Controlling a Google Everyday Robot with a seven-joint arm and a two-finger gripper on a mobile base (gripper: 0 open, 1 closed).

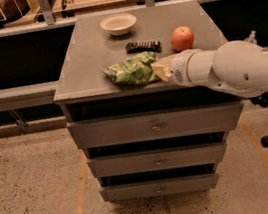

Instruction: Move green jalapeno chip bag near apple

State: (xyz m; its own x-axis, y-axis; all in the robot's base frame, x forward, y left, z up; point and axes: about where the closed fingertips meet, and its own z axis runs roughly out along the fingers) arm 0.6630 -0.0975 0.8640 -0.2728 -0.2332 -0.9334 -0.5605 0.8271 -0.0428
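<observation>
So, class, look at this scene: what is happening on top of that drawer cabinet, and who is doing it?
A robot arm reaches in from the right, and its gripper is at the right end of the green jalapeno chip bag, near the front edge of the cabinet top. The apple sits just behind the gripper, apart from the bag. A dark wrapped bar lies behind the bag, and a white bowl stands at the back.

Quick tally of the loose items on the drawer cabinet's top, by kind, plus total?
green chip bag: 1
apple: 1
white bowl: 1
dark wrapped bar: 1
Total: 4
Not counted: the gripper, at the bag's right edge.
</observation>
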